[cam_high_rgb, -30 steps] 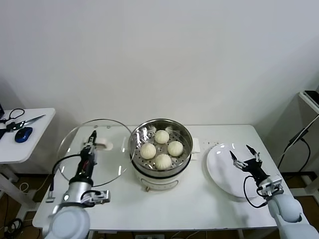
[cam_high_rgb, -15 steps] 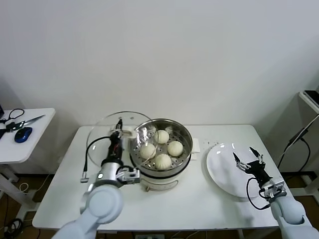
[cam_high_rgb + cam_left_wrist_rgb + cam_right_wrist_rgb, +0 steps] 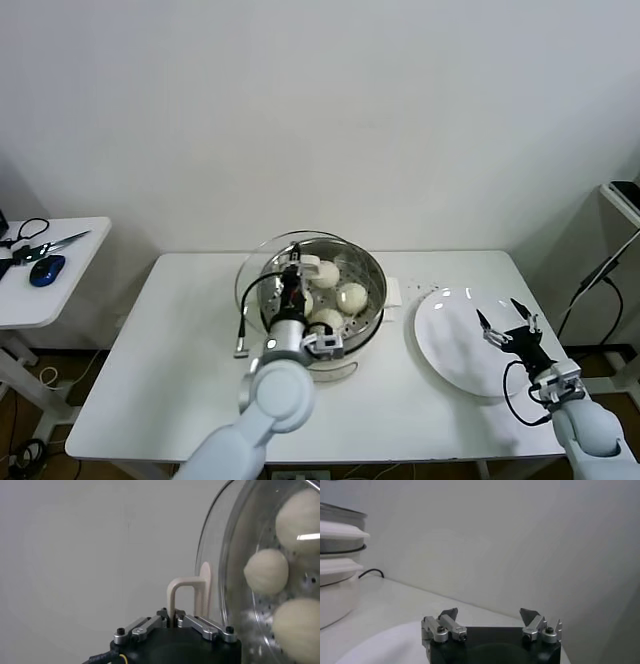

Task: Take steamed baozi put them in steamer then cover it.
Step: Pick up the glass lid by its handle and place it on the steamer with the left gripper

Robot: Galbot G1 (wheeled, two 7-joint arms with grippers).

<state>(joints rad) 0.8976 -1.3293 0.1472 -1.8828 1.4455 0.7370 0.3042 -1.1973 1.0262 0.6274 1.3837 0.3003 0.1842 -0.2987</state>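
White counter [image 3: 180,370] before plain pale wall [image 3: 320,110]. Flat white plate [image 3: 450,335] on counter's right part, bare. Small white side table [image 3: 40,290] at far left, apart from counter, bearing scissors [image 3: 55,243], blue mouse [image 3: 46,270], black cable loop [image 3: 30,229]. Dark equipment and hanging cable [image 3: 600,270] at right edge.

Galbot's two arms showing white shells and black-and-silver hardware

The left arm [image 3: 275,395] is showing a rounded white-grey shell, a black wrist section and a black cable looping off its side, while the left gripper [image 3: 173,614] is showing silver finger links with dark screws on a black body. The right arm [image 3: 590,430] is wearing the same pale shell with a looping black cable, and the right gripper [image 3: 490,616] is showing dark pointed tips on silver, screw-studded links.
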